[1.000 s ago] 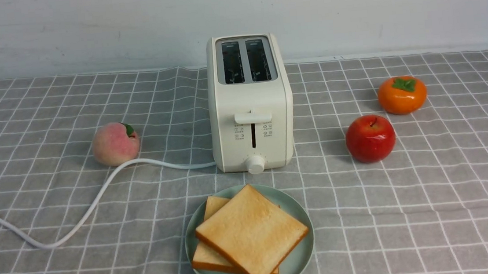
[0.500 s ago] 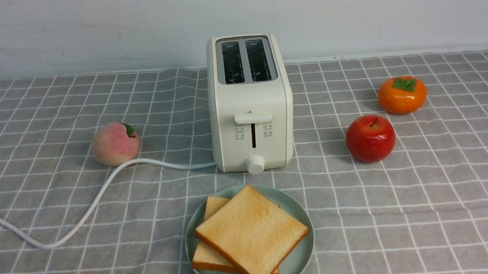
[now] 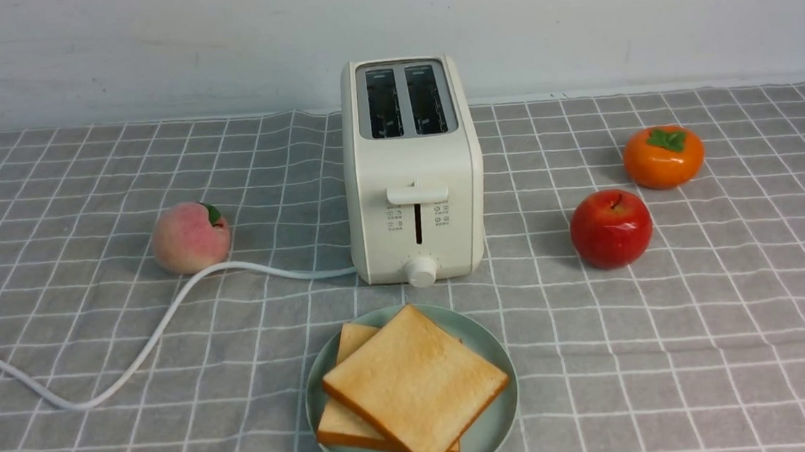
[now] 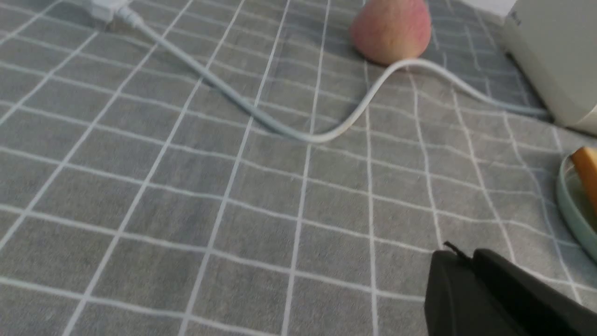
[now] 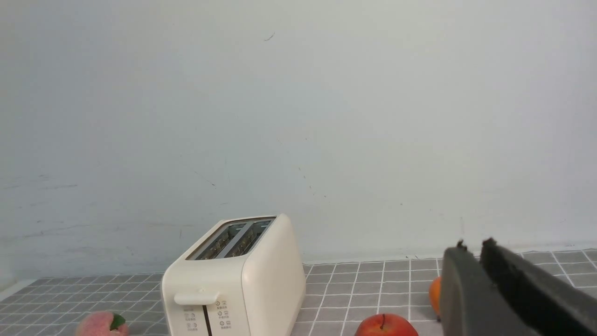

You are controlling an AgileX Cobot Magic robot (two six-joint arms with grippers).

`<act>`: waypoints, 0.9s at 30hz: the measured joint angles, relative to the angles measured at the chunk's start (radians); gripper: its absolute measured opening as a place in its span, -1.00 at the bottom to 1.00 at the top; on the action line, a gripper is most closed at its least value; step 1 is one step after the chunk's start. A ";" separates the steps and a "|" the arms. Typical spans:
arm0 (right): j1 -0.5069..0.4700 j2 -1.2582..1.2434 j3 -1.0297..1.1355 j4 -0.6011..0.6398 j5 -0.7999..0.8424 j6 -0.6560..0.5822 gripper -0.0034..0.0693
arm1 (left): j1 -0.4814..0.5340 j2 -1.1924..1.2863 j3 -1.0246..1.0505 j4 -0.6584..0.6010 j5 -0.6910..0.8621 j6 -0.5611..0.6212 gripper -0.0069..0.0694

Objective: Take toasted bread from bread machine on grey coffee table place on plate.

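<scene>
Two slices of toasted bread (image 3: pixel 416 385) lie stacked on the mint-green plate (image 3: pixel 497 429) on the grey coffee table (image 3: pixel 712 344), in front of the bread machine (image 3: pixel 412 174), whose two slots show no bread. My left gripper (image 4: pixel 466 256) is shut and empty, low over the cloth, left of the plate's rim (image 4: pixel 571 205); a bread edge (image 4: pixel 586 172) shows there. My right gripper (image 5: pixel 473 247) is shut and empty, held high to the right of the bread machine (image 5: pixel 242 280). Neither gripper shows in the front view.
A peach (image 3: pixel 191 237) sits left of the toaster, touching the white cord (image 3: pixel 130 359) that runs off the left edge. A red apple (image 3: pixel 611 228) and an orange persimmon (image 3: pixel 663 156) stand at the right. A white wall is behind.
The left gripper, seen as a dark shape at the front view's lower left edge, has drawn back out of that view. Bread, plate and toaster have not moved.
</scene>
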 joint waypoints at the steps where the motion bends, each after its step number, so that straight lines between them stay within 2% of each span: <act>1: 0.000 0.000 0.000 0.000 0.000 0.000 -0.75 | 0.000 0.000 0.000 0.000 0.000 0.000 -0.72; 27: 0.000 0.000 0.000 0.000 0.000 0.001 -0.64 | 0.000 0.000 0.000 0.000 0.000 0.000 -0.71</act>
